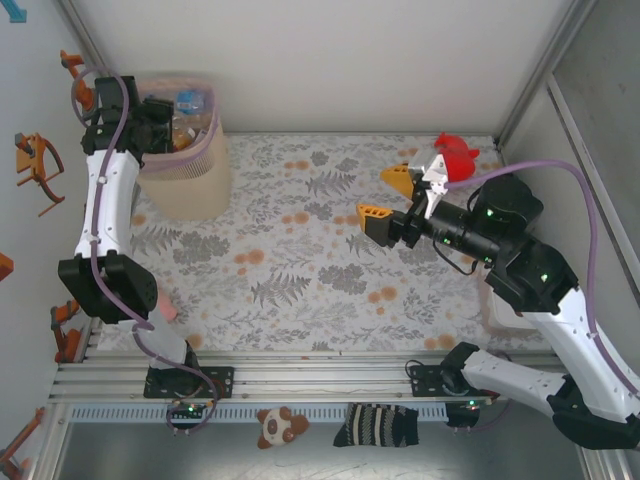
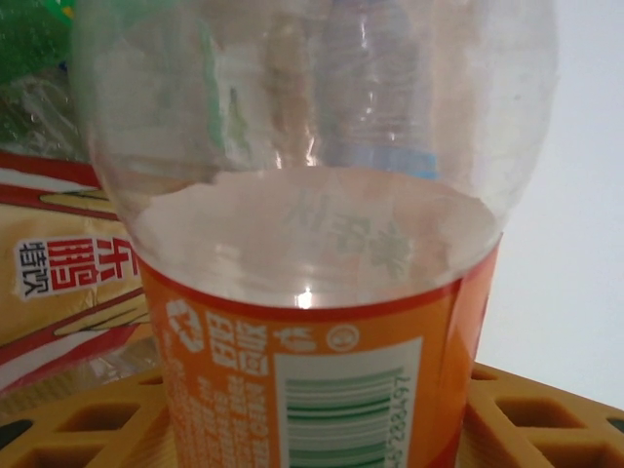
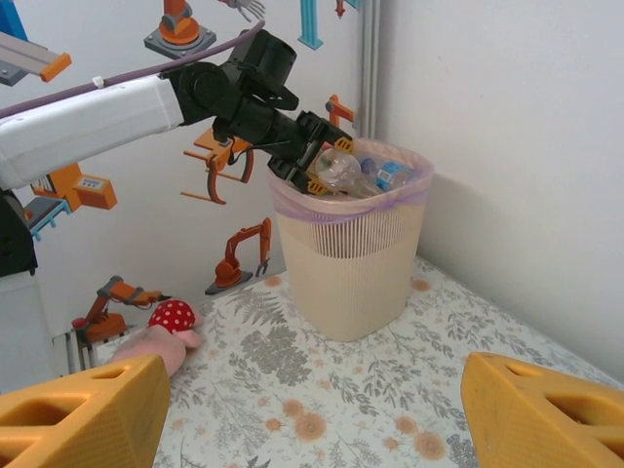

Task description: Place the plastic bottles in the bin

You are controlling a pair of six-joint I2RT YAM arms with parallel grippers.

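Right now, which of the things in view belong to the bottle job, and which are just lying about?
Job:
bin
orange-label bottle, in the left jaws over the bin
other bottles, inside the bin

Lying about:
red plush
pink plush
brown plush
striped sock

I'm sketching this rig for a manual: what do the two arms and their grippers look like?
The left arm and the right arm have white shell links between black joints, and each is trailed by a purple cable. Small green lights glow on the right arm. The left gripper and right gripper have black bodies. The right's wedge-shaped fingers are orange with cut-out pockets.
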